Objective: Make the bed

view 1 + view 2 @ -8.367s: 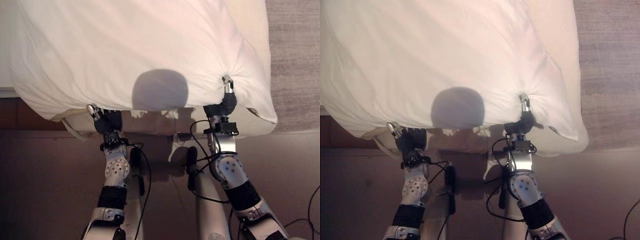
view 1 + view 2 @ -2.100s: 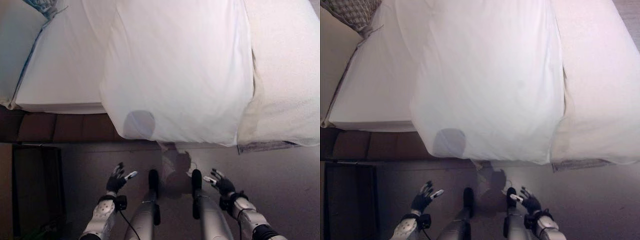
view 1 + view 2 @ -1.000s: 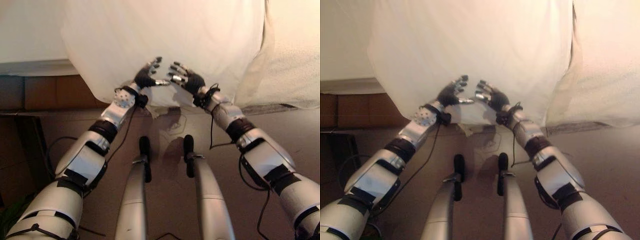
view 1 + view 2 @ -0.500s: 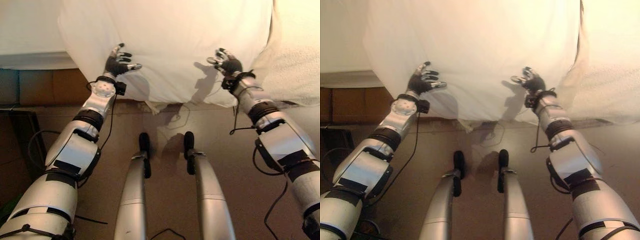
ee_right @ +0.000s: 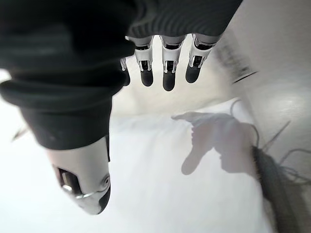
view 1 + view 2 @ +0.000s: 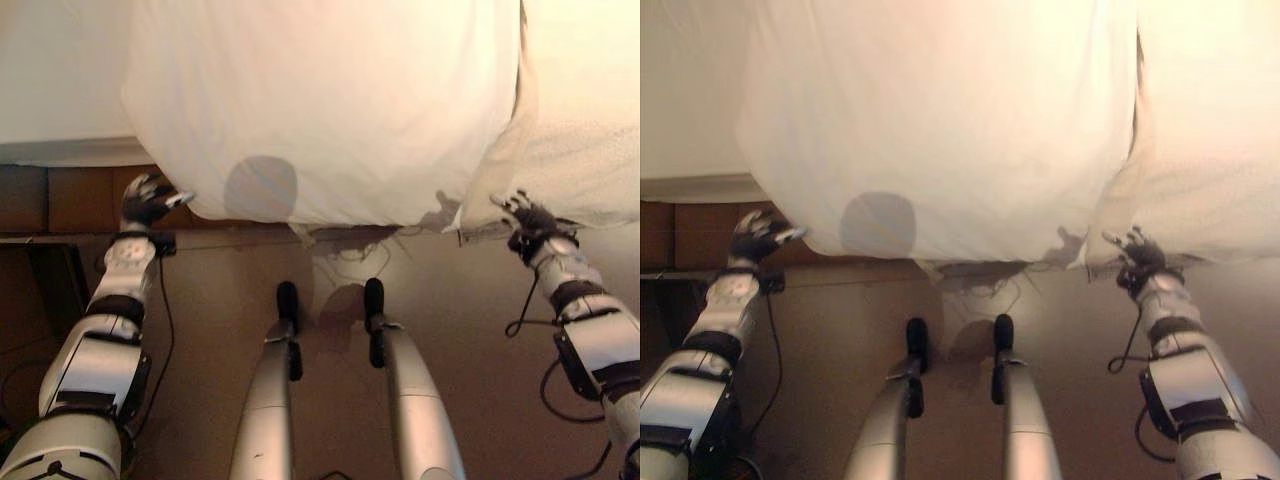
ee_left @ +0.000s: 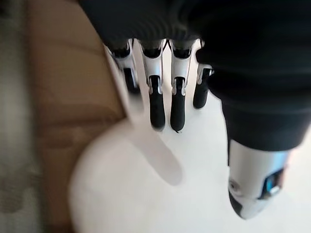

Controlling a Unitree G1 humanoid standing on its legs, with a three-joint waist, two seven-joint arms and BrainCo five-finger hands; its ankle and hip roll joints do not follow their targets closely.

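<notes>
hands are seen spread wide apart at the two near corners of the white duvet (image 6: 330,100). the left hand (image 6: 146,200) is held just beside the duvet's near left corner, its fingers (image 7: 164,102) straight and loosely parted in the wrist view, with nothing pinched between them and the thumb; white cloth lies past the fingertips, but contact cannot be confirmed. the right hand (image 6: 530,217) is held at the near right corner, where the duvet's edge meets the textured white blanket (image 6: 590,120); its fingers (image 5: 167,68) are likewise seen straight and relaxed, clear of the cloth, nothing being gripped.

outward from the hands, the duvet is laid across the bed with its near edge hanging over the side towards the floor (image 6: 450,330), and a bare strip of white mattress (image 6: 55,90) is left showing to the left above the brown bed base (image 6: 70,200). the blanket is spread to the right, partly overlapped by the duvet's edge.

the step in hand is judged to be the drawing of the open hands back and apart, away from the duvet. next, both corners would need to be pinched together, then the cloth drawn evenly so the bare mattress is covered and the hang is squared.
</notes>
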